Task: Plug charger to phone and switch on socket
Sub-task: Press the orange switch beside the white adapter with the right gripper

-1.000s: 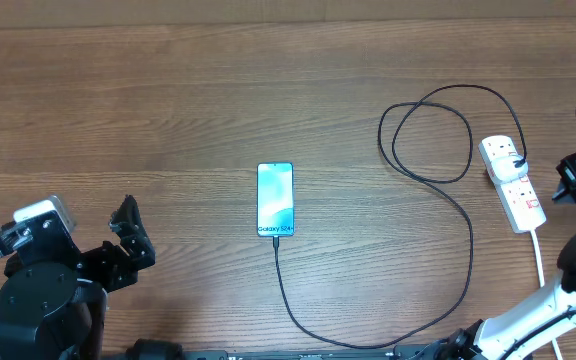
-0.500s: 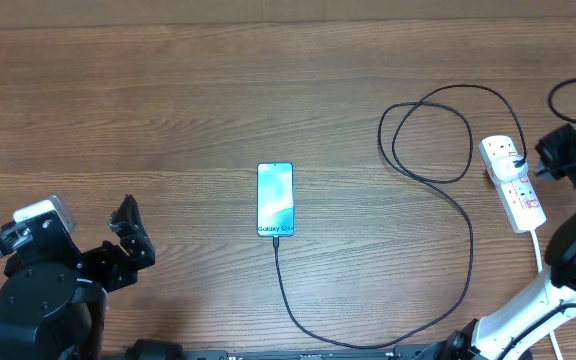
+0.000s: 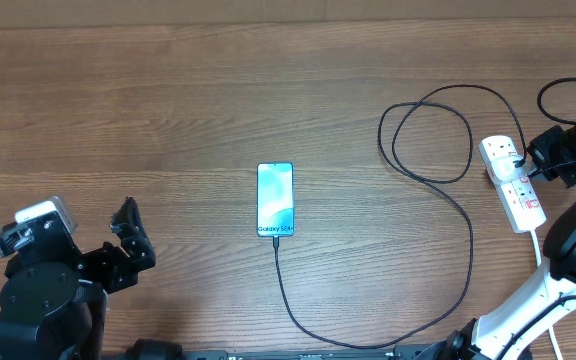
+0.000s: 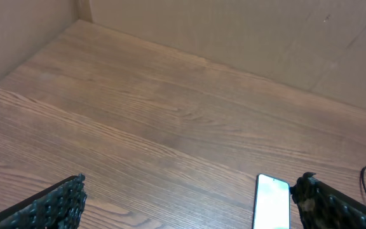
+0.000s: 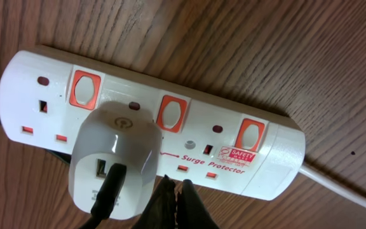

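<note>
Flat and screen-up at the middle of the brown wood-grain table (image 3: pixel 148 110): a slim rectangular smartphone with a blue-cyan screen (image 3: pixel 275 200), "Galaxy S24+" lettering at its near end. Joined to that end: a long thin black charger cable (image 3: pixel 471 240), swinging toward the table's near edge, climbing rightward, coiling in overlapping loops, then ending at a rounded white plug adapter (image 5: pixel 113 162), black cable end pushed into its front port. Seated in the middle outlet of a white elongated power strip with three red rocker switches (image 5: pixel 234 146) at the far right of the table, thick white cord (image 5: pixel 345 189) trailing off its near end. Right gripper (image 5: pixel 175 191) clenched tip to tip on nothing, poised at the strip's long edge just beside the adapter, level with the middle red switch (image 5: pixel 170 113); contact with the strip impossible to tell. Left gripper (image 4: pixel 190 187) spread wide and empty, hovering over bare wood near the left corner, well apart from the phone.
</note>
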### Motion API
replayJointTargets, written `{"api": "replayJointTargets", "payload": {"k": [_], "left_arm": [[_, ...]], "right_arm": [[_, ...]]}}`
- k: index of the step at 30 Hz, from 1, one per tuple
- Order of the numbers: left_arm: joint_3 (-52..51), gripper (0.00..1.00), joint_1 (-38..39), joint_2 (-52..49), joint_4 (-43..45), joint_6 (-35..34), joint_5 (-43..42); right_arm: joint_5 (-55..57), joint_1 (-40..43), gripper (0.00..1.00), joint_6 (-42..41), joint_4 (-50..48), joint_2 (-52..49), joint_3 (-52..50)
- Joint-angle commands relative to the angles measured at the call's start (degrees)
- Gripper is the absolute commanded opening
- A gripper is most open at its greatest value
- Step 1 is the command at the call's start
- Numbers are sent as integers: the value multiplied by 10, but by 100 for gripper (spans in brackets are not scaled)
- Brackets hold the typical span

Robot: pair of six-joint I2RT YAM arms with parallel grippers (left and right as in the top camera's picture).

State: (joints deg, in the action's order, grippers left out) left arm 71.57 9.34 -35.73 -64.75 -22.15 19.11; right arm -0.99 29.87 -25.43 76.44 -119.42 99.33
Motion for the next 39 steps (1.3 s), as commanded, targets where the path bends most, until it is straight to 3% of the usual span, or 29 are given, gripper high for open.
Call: {"api": "replayJointTargets", "payload": {"k": [1, 39], "left_arm": [[2, 100, -3, 5, 0, -2, 8], [2, 99, -3, 5, -15, -2, 8]], "right_arm": [[9, 2, 4, 4, -5, -4, 10], [8, 1, 4, 2, -40, -42, -8]]}}
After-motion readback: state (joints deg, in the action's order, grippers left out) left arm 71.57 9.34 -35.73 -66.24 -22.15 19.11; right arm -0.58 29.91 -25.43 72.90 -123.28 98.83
